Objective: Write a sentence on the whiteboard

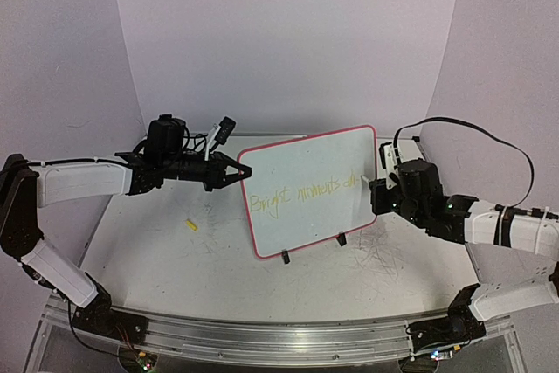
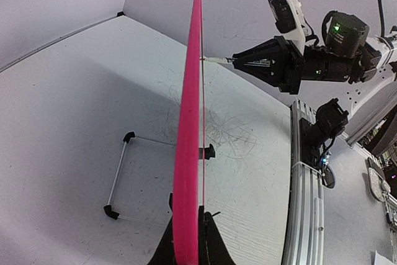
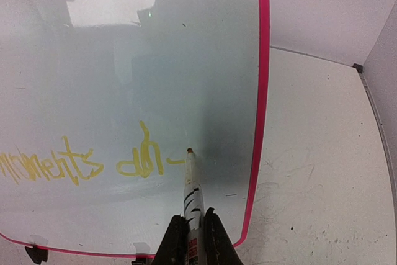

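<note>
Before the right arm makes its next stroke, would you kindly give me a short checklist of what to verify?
1. Hold of the left gripper on the whiteboard edge: ok, shut over the pink rim.
2. Hold of the right gripper on the marker: ok, pinched between both fingers.
3. Tip of the marker on the board: ok, it touches the surface.
4. Whether the sentence is complete: not ok, the last word stops after "ah" and a short dash.
5. Room for the missing letters: cannot tell, only a narrow bare strip lies before the right rim.
</note>
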{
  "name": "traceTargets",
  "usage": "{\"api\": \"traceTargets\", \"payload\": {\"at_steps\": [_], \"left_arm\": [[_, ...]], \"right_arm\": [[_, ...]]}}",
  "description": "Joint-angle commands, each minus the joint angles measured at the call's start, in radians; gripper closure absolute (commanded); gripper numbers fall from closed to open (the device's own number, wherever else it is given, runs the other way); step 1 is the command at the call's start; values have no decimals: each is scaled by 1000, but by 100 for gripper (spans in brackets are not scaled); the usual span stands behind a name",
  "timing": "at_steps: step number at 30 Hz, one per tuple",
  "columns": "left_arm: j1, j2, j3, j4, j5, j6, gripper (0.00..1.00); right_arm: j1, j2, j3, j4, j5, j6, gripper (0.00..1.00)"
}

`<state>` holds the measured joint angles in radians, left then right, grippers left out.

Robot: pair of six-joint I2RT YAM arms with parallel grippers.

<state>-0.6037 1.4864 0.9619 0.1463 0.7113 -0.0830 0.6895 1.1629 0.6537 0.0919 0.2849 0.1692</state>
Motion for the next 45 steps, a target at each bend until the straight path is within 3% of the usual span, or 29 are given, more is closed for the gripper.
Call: {"api": "traceTargets", "payload": {"at_steps": [1, 21, 45], "left_arm": [[-2, 39, 4, -102, -68, 141, 100], [-4, 31, 3, -102, -72, 140, 100], [-5, 30, 1, -102, -73, 138, 100]], "right_arm": [[-5, -11, 10, 58, -24, -9, 100], [-5, 5, -9, -10, -83, 23, 100], [-5, 38, 14, -49, -2, 61, 100]]}}
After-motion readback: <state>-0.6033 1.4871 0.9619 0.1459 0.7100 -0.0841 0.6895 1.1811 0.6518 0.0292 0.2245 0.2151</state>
